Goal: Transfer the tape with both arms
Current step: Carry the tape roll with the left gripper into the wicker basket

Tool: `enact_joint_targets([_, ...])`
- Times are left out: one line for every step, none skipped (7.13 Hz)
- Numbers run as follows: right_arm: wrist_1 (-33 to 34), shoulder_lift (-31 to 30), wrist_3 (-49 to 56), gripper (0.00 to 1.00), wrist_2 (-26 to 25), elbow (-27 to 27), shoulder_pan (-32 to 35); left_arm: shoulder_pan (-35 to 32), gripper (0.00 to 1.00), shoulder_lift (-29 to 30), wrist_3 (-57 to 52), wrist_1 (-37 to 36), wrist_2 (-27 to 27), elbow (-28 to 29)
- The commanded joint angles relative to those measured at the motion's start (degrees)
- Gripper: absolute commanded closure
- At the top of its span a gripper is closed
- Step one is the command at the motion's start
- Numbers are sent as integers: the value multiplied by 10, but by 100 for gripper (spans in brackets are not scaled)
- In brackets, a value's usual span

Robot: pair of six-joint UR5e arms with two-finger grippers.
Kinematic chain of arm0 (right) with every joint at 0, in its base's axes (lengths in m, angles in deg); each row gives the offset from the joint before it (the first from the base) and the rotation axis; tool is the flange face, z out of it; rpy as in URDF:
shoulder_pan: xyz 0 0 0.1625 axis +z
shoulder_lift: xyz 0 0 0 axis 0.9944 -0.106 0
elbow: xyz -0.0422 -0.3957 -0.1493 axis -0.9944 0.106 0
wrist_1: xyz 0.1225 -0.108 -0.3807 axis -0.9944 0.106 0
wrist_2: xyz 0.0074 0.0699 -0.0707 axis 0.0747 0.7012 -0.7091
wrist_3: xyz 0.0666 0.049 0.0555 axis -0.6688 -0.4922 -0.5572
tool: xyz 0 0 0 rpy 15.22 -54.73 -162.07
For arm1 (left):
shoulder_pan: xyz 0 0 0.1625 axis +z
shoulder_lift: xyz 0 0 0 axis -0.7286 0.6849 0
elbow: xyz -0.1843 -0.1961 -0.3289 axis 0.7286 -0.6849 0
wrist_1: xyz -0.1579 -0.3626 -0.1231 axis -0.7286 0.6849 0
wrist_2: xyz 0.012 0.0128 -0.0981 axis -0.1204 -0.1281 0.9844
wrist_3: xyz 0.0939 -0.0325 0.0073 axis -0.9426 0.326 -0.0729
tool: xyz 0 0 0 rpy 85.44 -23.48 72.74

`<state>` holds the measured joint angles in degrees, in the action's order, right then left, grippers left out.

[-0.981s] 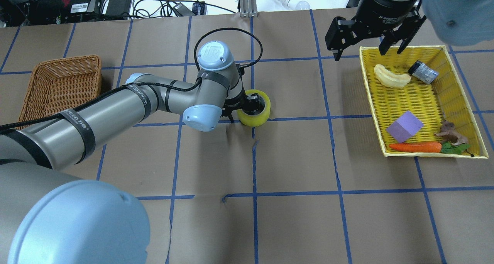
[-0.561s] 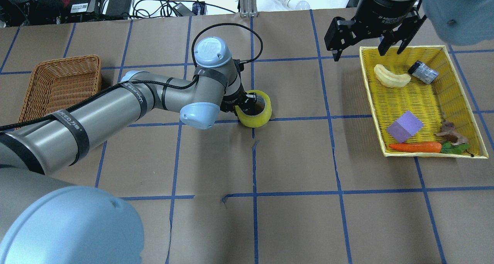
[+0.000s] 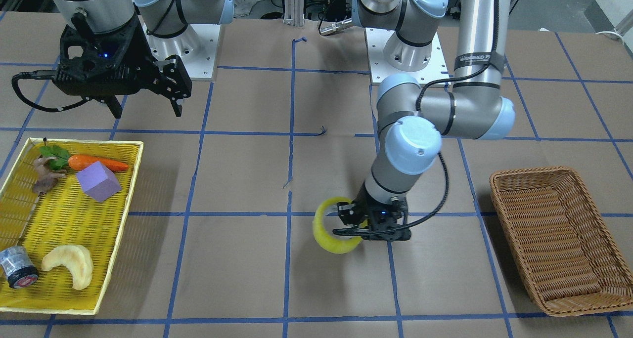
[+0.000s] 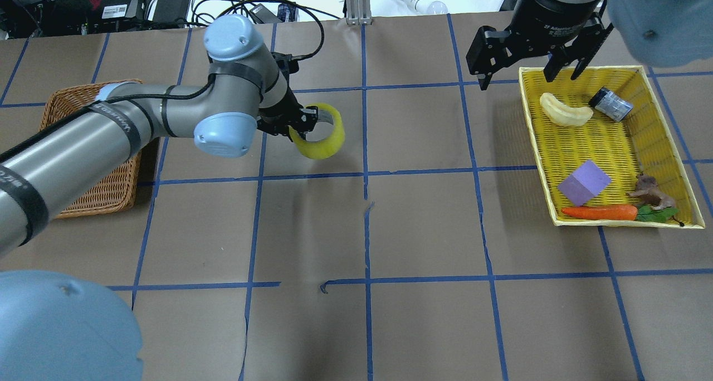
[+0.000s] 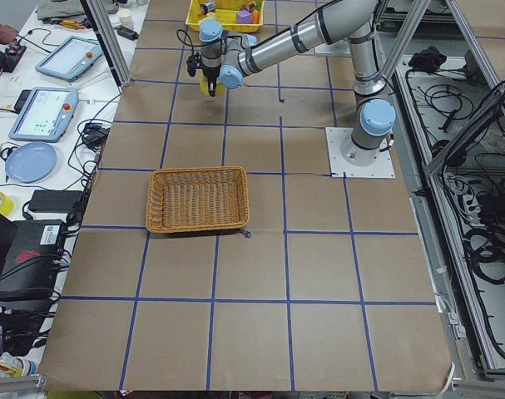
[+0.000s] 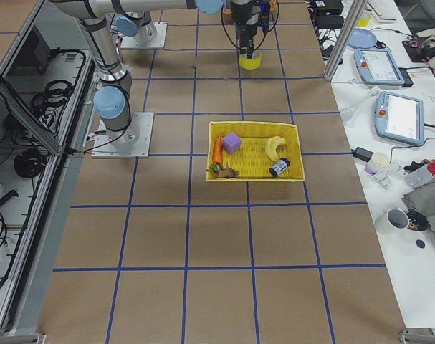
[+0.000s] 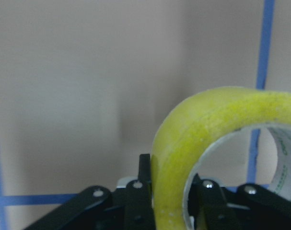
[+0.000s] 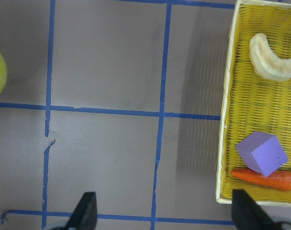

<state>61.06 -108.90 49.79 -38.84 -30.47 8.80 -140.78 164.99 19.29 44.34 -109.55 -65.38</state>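
Plainly, in the front-facing view we are watching the left arm (image 3: 413,145) reaching down over the middle of the counter (image 3: 237,278), wrist pointing almost straight down. The left jaws are clamping the wall of the tape (image 3: 336,245), one finger through the hole and one outside, and the roll is hanging tilted, seemingly off the surface. We are judging the step in hand to be the carry toward the wicker basket (image 3: 554,229), which is lying well apart on that arm's side. To do it well, we are thinking the grip should be firm on the glossy wall, the roll should clear the basket's rim before any lowering, and the release should come only low inside. The right arm (image 3: 94,12) is hanging beside the yellow tray (image 3: 64,219), the right jaws spread wide and holding nothing. From overhead, we are seeing the left forearm crossing above the basket's corner, elbow bent, with the tape between the basket and the counter's centre line. In both side views the roll is showing only as a small yellow spot under the wrist. The left wrist camera is showing the ring's wall squeezed between the black fingers (image 7: 135,201). The right wrist camera is catching just a sliver of the tape at its edge.
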Motion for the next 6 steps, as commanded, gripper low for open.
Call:
enact_joint_targets([1, 0, 0, 0, 0, -2, -1, 89, 100, -33, -131, 15, -61, -5])
enact_joint_targets([3, 0, 0, 0, 0, -2, -1, 139, 100, -39, -155, 15, -60, -6])
enact_joint_targets([2, 0, 0, 0, 0, -2, -1, 186, 100, -39, -212, 14, -57, -7])
enact_joint_targets([2, 0, 0, 0, 0, -2, -1, 240, 100, -38, -288, 13, -56, -7])
enact_joint_targets([1, 0, 0, 0, 0, -2, -2, 301, 100, -33, -379, 12, -55, -6])
enact_joint_targets([2, 0, -1, 0, 0, -2, 0, 359, 100, -23, -465, 5, -53, -6])
